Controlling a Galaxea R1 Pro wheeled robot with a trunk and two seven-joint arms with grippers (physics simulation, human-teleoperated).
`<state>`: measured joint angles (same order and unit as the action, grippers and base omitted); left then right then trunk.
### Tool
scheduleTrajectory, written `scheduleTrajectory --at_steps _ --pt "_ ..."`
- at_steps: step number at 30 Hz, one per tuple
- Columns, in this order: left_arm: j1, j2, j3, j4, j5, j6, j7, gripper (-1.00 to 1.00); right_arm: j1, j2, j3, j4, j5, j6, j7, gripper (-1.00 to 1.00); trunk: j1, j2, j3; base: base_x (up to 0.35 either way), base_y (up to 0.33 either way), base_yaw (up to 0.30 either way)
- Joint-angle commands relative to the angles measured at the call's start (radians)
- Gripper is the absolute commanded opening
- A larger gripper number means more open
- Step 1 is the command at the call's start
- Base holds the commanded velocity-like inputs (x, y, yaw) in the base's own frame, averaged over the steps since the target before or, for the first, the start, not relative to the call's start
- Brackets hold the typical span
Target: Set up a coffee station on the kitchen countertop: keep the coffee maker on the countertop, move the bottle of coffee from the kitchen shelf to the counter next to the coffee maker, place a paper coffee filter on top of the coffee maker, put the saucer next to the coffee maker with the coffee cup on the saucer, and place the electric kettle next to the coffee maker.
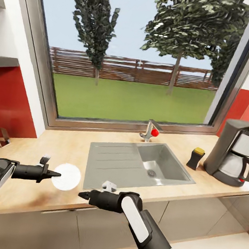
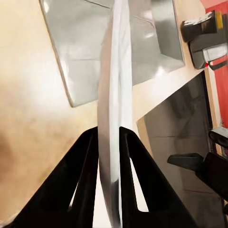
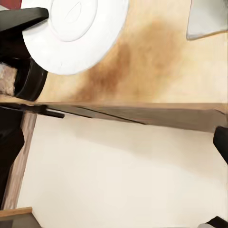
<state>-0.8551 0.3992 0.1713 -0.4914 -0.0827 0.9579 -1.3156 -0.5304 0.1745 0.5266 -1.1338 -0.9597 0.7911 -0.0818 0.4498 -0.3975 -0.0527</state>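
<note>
Well, the left hand (image 1: 57, 174) pinches the saucer (image 1: 67, 177) by its rim over the table (image 1: 26, 155), far from the coffee maker (image 1: 234, 152); that thin grip could slip. The right hand (image 1: 82, 194) is empty.

No text, label, brand, number or sign can be read anywhere in these pictures. The coffee maker (image 1: 234, 152) at the right edge of the head view has plain grey and dark surfaces, and the small dark bottle (image 1: 195, 158) beside it has a plain yellow cap.
</note>
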Motion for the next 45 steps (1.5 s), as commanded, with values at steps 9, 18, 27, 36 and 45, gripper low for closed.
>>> scheduleTrajectory --at_steps 9,18,27,36,45 --pt "0.0 0.0 0.003 -0.001 -0.009 0.005 -0.007 -1.0 -0.001 0.0 0.003 0.0 -0.01 0.002 -0.007 1.0 0.0 -0.002 0.001 -0.279 -0.169 -0.281" --pt "-0.001 0.0 0.006 -0.001 -0.008 0.004 -0.009 -1.0 -0.001 0.0 0.004 0.005 -0.01 0.002 -0.008 1.0 0.0 -0.002 0.001 -0.278 -0.17 -0.257" --pt "-0.004 0.0 0.003 -0.001 0.073 0.005 -0.039 -1.0 -0.001 0.0 0.008 0.17 0.0 0.002 -0.008 1.0 0.0 -0.002 0.001 -0.246 -0.149 -0.186" --pt "0.001 -0.016 0.008 -0.001 0.084 0.0 -0.033 -1.0 -0.001 -0.014 0.012 0.633 0.201 -0.064 -0.001 1.0 0.0 -0.002 0.001 -0.04 -0.016 -0.078" --pt "-0.009 -0.107 0.144 -0.001 0.082 -0.001 0.134 -1.0 0.016 -0.178 0.013 1.095 0.457 -0.678 0.025 1.0 0.0 -0.002 0.001 0.0 0.0 -0.004"
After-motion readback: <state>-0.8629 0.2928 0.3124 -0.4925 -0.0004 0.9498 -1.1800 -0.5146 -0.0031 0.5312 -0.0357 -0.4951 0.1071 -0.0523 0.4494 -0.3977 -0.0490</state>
